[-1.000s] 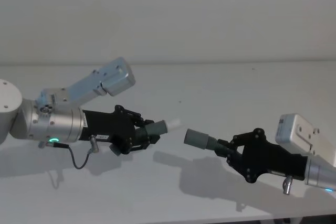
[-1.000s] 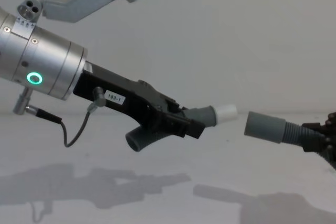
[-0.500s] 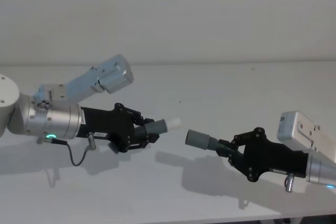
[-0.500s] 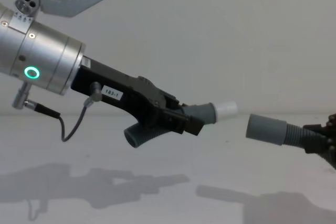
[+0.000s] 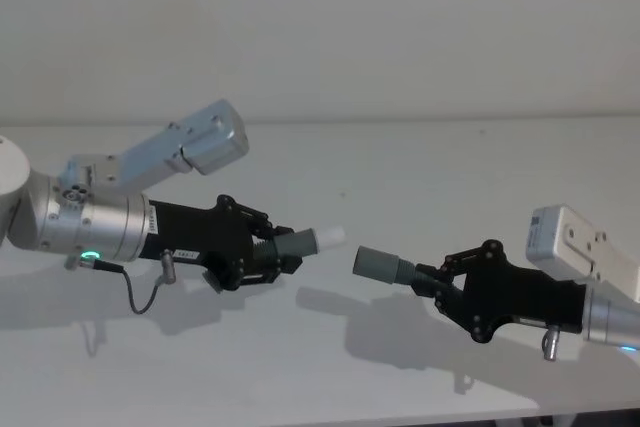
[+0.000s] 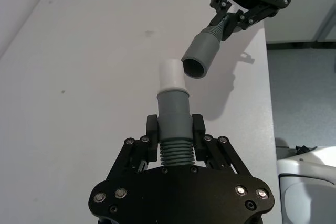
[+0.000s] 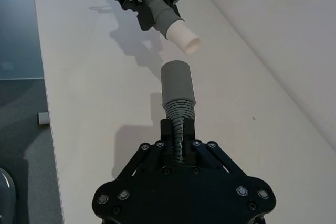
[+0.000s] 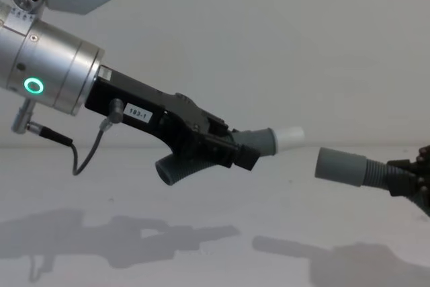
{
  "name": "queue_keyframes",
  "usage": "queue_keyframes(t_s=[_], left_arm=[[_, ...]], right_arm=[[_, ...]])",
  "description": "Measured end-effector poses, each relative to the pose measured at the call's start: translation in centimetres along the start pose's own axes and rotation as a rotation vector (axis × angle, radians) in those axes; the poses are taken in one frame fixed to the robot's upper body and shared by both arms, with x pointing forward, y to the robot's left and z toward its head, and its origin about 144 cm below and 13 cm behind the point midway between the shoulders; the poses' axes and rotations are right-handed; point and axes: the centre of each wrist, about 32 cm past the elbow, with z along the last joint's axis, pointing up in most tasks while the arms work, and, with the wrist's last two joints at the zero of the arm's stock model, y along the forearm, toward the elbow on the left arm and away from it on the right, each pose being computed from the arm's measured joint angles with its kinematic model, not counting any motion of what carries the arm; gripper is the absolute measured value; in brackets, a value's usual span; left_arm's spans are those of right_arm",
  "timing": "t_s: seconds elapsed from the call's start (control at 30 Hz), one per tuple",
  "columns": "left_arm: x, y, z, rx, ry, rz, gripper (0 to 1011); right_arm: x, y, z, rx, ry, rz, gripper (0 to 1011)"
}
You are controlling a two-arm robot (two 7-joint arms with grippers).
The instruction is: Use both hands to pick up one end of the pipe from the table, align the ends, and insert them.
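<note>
Claws [image 5: 283,255] [image 5: 430,282] hold pipe pieces [image 5: 305,242] [image 5: 385,265] aloft, ends facing, apart.

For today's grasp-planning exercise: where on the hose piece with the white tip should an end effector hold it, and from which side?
Grip the ribbed middle, behind the smooth cuff, approaching from the end opposite the white tip, as the left end effector does now. The ribs probably resist slipping, and this leaves cuff and tip free to enter the open cuff of the other piece in the right end effector.
</note>
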Motion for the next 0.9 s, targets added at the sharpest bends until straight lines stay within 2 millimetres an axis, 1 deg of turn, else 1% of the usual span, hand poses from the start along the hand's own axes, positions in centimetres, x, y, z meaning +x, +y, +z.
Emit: queue_keyframes(t_s=[0.5, 0.9], left_arm=[[0.47, -0.28, 0.30, 0.004, -0.007, -0.048, 343], [0.63, -0.43, 0.49, 0.006, -0.010, -0.064, 343]], right_arm=[[0.49, -0.10, 0.74, 0.020, -0.001, 0.015, 103], [0.71, -0.22, 0.94, 0.033, 0.005, 0.017, 103]])
